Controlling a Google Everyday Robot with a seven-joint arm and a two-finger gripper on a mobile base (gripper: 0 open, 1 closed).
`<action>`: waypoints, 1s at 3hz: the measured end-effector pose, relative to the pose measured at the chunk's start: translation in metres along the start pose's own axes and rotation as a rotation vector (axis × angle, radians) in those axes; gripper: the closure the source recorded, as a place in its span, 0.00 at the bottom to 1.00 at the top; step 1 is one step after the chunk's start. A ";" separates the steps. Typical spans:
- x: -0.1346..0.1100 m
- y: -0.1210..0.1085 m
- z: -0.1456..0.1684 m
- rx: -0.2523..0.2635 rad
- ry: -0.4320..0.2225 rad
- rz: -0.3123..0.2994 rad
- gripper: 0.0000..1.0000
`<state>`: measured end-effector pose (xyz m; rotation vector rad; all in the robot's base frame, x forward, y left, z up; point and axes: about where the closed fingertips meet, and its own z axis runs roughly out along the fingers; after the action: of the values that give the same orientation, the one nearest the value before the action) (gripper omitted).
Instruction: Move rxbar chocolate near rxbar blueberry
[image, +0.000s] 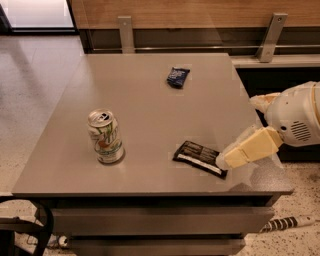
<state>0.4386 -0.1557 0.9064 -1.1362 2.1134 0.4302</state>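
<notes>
The gripper (226, 160) sits low at the right end of the rxbar chocolate (197, 157), near the front-right corner of the counter (145, 100); it is open, not grasping the bar. The bar lies flat, well apart from the rxbar blueberry (178, 76) near the back edge. By this view, the carry across is not yet done.

Grey table (140, 100). The black rxbar chocolate (197, 156) has white lettering; the rxbar blueberry (178, 77) is navy. The cream gripper (225, 160) is at the chocolate bar's right end. The can (105, 136) is white and green.
</notes>
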 end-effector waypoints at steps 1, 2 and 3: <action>0.007 0.013 0.033 0.006 -0.134 0.051 0.00; 0.000 0.015 0.045 0.033 -0.221 0.064 0.00; -0.003 0.014 0.043 0.036 -0.225 0.061 0.00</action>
<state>0.4459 -0.1215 0.8772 -0.9574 1.9552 0.5209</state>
